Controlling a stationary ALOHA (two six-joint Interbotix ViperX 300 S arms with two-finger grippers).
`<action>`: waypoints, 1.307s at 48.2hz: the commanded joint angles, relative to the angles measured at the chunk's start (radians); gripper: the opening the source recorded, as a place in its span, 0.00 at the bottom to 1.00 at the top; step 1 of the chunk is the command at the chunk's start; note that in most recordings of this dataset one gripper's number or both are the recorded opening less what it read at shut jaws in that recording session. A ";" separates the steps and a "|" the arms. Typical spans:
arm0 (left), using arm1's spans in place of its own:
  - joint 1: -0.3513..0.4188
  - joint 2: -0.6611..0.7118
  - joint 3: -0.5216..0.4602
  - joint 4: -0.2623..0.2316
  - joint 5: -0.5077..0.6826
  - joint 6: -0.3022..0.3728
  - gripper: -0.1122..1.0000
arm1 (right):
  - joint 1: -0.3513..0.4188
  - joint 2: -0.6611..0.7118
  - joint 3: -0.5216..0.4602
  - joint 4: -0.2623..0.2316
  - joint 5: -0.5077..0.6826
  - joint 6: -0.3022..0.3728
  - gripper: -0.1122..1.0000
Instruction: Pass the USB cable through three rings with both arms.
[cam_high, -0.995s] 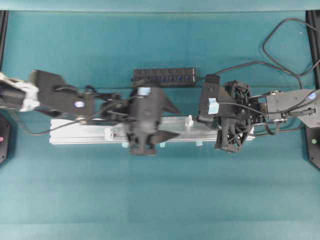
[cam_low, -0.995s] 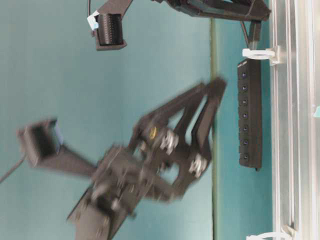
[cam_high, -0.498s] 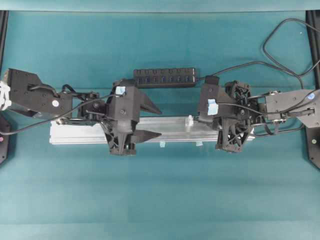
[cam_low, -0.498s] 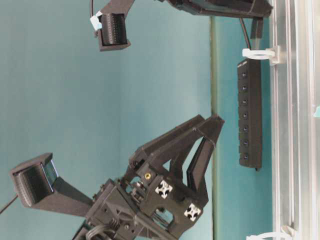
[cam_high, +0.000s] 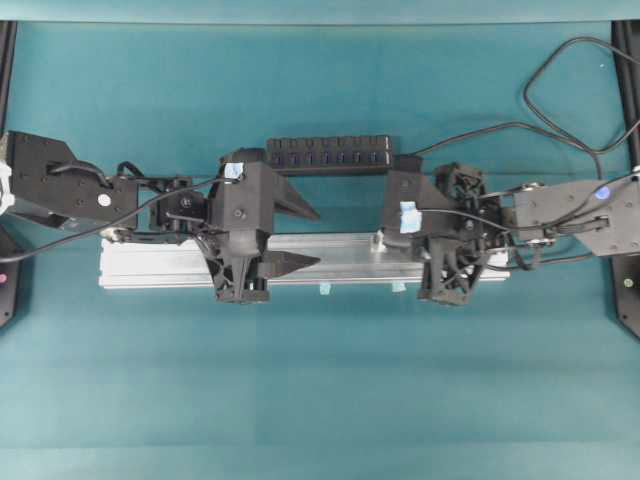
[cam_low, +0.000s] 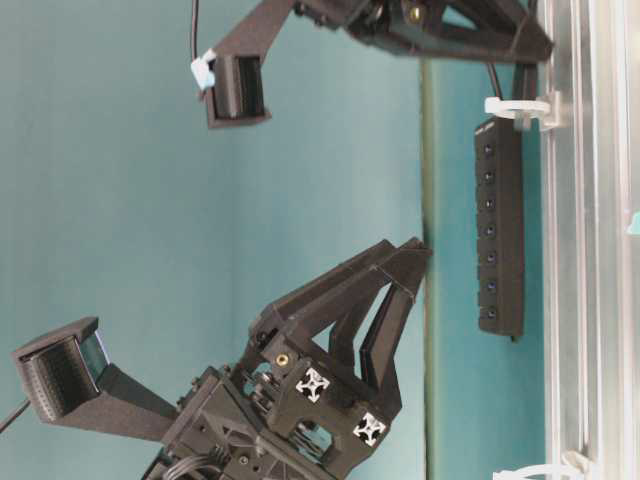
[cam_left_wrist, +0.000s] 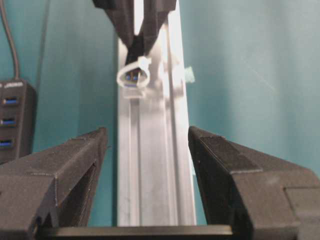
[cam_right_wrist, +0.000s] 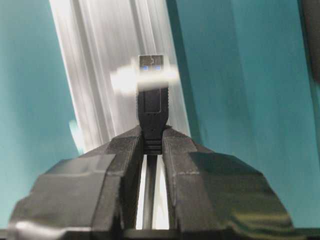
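Threading is the step in hand: the right gripper is clamped on the USB cable just behind its plug, whose metal tip sits at a whitish ring on the aluminium rail. To do it well, I judge the plug should stay square to the loop and travel along the rail, toward 12 o'clock in the right wrist view, until it pokes clear. The left gripper waits over the rail, jaws wide and empty. The left wrist view shows the plug's face framed inside the loop; overhead, the arms hide plug and ring contact.
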 joint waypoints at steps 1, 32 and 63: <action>0.008 -0.011 -0.014 0.003 -0.006 -0.002 0.72 | -0.002 0.006 -0.023 -0.003 -0.034 -0.011 0.07; 0.035 0.212 -0.100 0.003 -0.095 -0.002 0.72 | -0.002 0.009 -0.026 0.000 -0.092 -0.003 0.07; 0.035 0.327 -0.202 0.003 -0.098 0.005 0.52 | -0.002 0.011 -0.028 0.002 -0.095 -0.002 0.07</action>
